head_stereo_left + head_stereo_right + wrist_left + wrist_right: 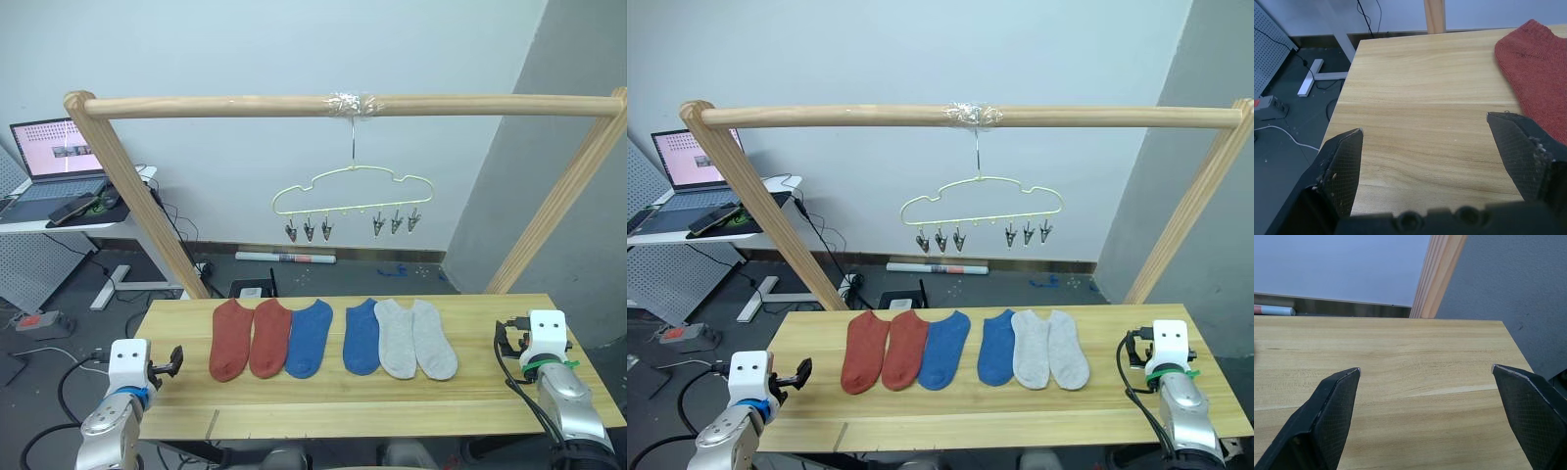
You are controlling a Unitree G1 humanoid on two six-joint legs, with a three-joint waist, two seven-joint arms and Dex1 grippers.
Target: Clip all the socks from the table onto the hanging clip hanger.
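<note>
Evidently six socks [333, 339] lie on the table [333, 406], clip hanger [353, 191] apparently empty

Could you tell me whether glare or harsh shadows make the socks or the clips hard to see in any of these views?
Left eye view: even light, no glare on the table; the six socks cast soft shadows at most, and the clip hanger stands out against the pale wall. Left wrist view: the red sock shows its knit clearly. Right wrist view: matte wood, no glare.
</note>
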